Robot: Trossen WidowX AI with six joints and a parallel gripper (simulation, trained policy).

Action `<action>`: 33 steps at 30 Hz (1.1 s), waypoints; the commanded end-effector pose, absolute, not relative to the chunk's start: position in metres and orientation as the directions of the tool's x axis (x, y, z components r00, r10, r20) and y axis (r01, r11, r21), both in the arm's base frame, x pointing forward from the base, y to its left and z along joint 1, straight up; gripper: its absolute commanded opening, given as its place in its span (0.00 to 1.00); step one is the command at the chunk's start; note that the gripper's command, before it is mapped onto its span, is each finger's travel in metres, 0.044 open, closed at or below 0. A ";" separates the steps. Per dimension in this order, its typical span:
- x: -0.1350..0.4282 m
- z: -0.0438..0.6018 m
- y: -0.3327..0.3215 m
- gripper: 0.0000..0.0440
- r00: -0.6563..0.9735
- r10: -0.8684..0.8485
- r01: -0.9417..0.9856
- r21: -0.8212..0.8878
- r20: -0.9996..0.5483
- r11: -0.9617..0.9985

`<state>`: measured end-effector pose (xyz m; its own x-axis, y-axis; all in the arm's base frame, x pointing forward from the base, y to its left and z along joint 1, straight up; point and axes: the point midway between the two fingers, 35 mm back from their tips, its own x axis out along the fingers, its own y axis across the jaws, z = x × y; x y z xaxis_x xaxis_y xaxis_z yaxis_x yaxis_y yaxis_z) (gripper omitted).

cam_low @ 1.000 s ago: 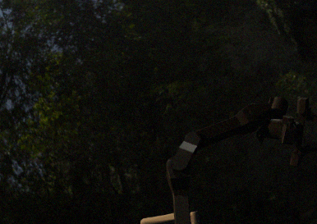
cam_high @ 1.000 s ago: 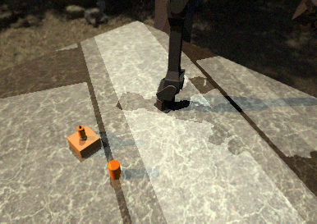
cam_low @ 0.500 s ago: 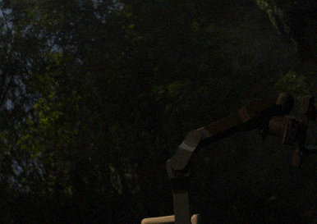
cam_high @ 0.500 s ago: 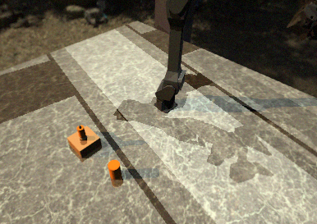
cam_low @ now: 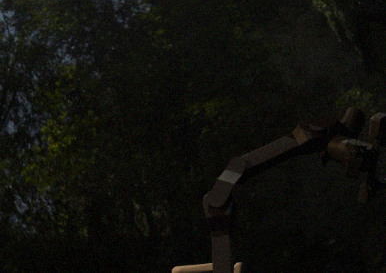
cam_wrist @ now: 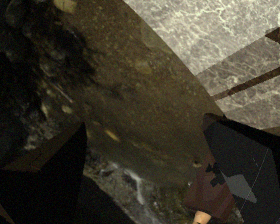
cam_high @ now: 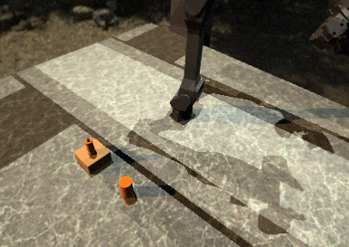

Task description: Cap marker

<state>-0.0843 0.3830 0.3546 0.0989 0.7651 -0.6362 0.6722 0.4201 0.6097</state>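
Note:
The marker stands upright in the holder block, left of centre in the top view. Its orange upper part and small dark tip are bare. The orange cap stands upright and loose on the table, a short way to the right of and nearer the camera than the block. My gripper is open, with nothing between its two dark fingers in the wrist view. It is far from marker and cap, raised off to the upper right side of the top view. The exterior view shows neither marker nor cap.
The arm rises from the table and reaches off to the right. The marbled table has patches of shadow; its edge crosses the wrist view, with dark rocky ground beyond. A reddish-brown panel stands behind the arm.

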 end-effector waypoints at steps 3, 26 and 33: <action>-0.075 0.345 0.385 0.74 0.109 0.738 0.697 0.581 -0.666 0.421; -0.021 0.316 0.388 0.75 0.156 0.629 0.804 0.468 -0.761 0.366; -0.005 0.308 0.387 0.75 0.165 0.595 0.835 0.432 -0.787 0.340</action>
